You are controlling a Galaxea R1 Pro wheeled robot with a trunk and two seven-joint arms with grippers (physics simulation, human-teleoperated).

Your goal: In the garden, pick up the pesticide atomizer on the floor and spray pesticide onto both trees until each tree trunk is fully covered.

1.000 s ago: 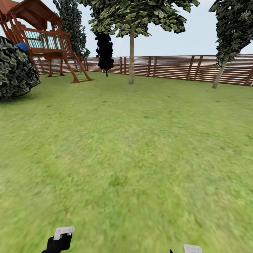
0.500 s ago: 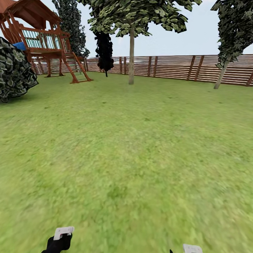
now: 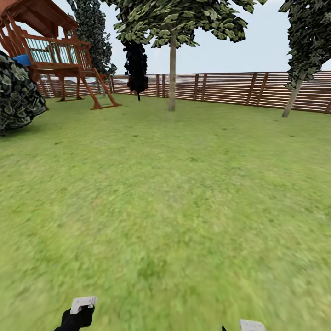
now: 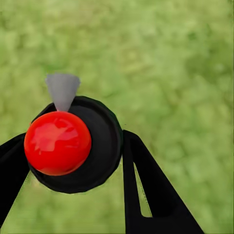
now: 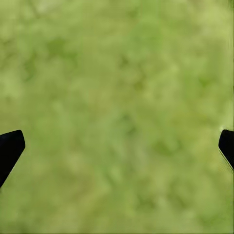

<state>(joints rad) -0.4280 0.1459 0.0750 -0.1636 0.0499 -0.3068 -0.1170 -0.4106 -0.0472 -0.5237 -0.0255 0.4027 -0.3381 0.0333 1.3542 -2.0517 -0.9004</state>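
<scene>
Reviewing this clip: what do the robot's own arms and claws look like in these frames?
Little of them shows. In the head view, the left arm end is black with a pale grey block on top; of the right, only a similar pale grey block shows. In the wrist views, the left claw and right claw have flat, black, tapering fingers. No cables or markings are visible.

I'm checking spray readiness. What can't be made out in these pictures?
- The atomizer body: left wrist view, hidden beneath its own red cap.
- The right gripper: head view, cut off by the bottom edge; its wrist view shows only fingertips.
- The right-hand tree: head view, crown cut off by top and right edges.
- The grass detail: blurred in both wrist views.
</scene>
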